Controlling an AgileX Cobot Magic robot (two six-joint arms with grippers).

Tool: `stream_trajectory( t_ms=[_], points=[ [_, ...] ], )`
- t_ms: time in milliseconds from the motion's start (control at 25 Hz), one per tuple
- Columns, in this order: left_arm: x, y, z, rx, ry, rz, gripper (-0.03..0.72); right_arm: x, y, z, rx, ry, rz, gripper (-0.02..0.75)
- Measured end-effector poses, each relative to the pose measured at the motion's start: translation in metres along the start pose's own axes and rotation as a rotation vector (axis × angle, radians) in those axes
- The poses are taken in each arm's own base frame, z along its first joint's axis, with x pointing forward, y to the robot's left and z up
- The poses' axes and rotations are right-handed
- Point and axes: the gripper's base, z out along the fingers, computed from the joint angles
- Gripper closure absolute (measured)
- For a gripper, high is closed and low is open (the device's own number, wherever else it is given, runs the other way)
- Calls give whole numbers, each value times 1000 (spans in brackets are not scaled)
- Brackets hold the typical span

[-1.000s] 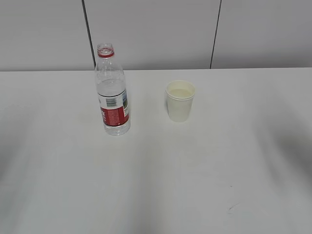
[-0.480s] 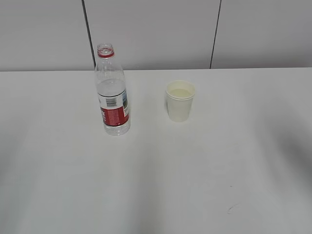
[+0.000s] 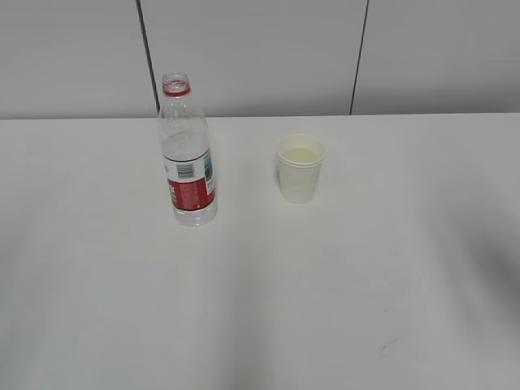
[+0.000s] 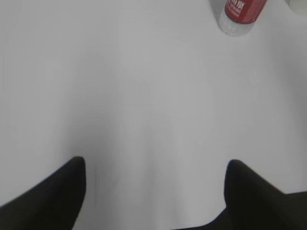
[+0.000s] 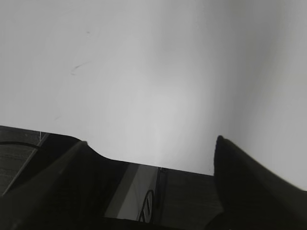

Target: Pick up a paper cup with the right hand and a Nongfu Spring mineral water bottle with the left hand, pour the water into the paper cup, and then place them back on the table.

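Note:
The Nongfu Spring bottle stands upright and uncapped on the white table, left of centre, partly filled with clear water. The paper cup stands upright to its right, with liquid showing inside. Neither arm shows in the exterior view. My left gripper is open and empty above bare table; the bottle's base shows at the top right of the left wrist view, far from the fingers. My right gripper is open and empty over the table's front edge; the cup is out of the right wrist view.
Grey wall panels with dark seams stand behind the table. Small dark scuffs mark the table's front right, also showing in the right wrist view. The floor shows beyond the table edge in the right wrist view.

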Motion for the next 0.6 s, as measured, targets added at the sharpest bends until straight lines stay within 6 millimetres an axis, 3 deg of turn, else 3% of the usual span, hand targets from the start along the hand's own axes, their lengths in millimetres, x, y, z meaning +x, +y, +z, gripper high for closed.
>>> stream_trajectory(
  t_ms=[400,600],
  points=[
    [27,-2,-36,-7,-255,7,158,27,1,17,-7,53,-10,153],
    [30,-2,-39,-6,-274,7,159,40,1,23,-10,72,-18,153]
  ],
)
